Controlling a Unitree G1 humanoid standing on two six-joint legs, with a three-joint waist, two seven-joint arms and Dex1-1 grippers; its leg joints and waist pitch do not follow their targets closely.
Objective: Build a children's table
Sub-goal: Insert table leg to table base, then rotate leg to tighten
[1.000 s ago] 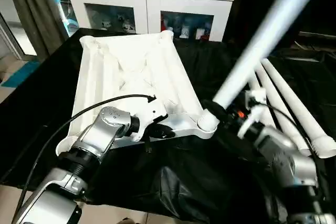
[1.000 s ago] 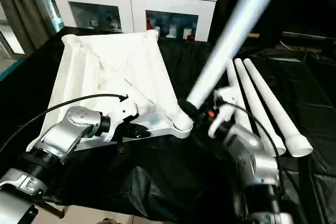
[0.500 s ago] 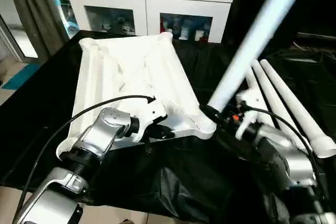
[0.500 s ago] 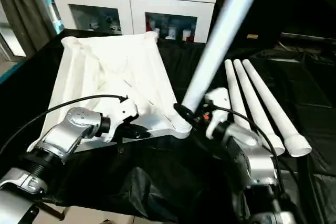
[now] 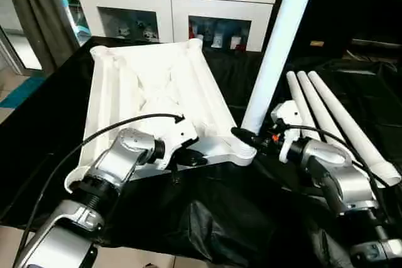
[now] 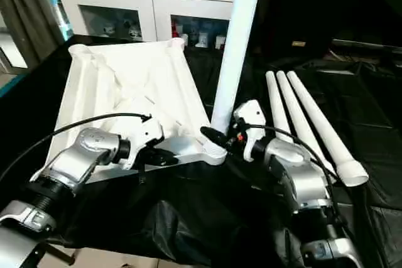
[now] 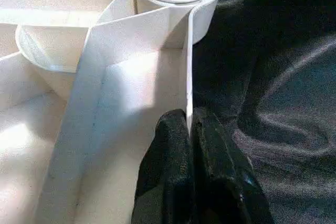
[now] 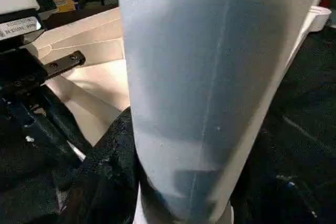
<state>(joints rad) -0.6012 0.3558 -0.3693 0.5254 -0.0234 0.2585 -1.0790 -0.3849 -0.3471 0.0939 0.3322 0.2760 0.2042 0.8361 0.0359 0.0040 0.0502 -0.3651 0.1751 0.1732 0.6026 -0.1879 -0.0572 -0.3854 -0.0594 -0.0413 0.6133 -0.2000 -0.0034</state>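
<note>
The children's table top [image 5: 151,86] lies upside down on a black cloth, ribbed underside up. My left gripper [image 5: 195,157] is shut on the thin near rim wall [image 7: 187,77], close to the near right corner socket [image 5: 244,152]. A long white leg [image 5: 276,48] stands almost upright in that socket. My right gripper [image 5: 250,136] is shut around the leg's lower end just above the socket, one black finger [image 8: 113,153] wrapping the tube [image 8: 210,77]. Three more white legs [image 5: 339,123] lie side by side on the cloth to the right.
A white cabinet [image 5: 176,10] with glass doors stands behind the table top. The black cloth [image 5: 220,218] bunches into folds at the near edge. A grey curtain [image 5: 38,10] hangs at the far left. A black cable [image 5: 107,131] arcs over my left forearm.
The leg has swung from a strong lean to the right to almost upright in the corner socket, my right gripper moving with it. The left gripper has stayed on the rim.
</note>
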